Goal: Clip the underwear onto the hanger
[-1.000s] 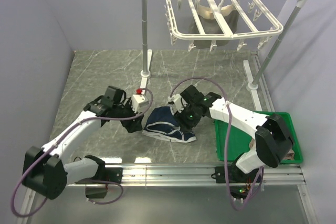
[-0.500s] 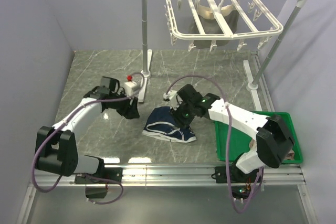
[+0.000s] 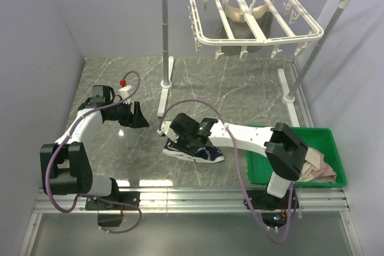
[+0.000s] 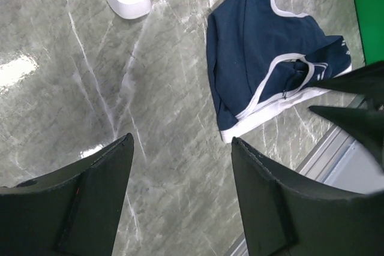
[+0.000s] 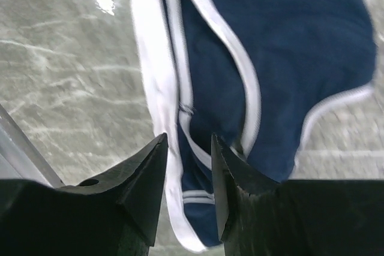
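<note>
underwear (image 3: 205, 153) flat on bench (image 3: 240, 88), lower centre of top view, long axis roughly left-right. hanger (image 3: 255, 22) hangs upper right, well apart. right hand (image 5: 187, 148) sits directly over it, jaws narrowly spread. white waistband runs top-to-bottom through the gap, so the jaws straddle it crosswise. can't tell if tips touch cloth. left hand (image 4: 181, 142) spread wide, empty, briefs at upper right of its frame. right arm is nearer, so I'd expect it to pinch.
</note>
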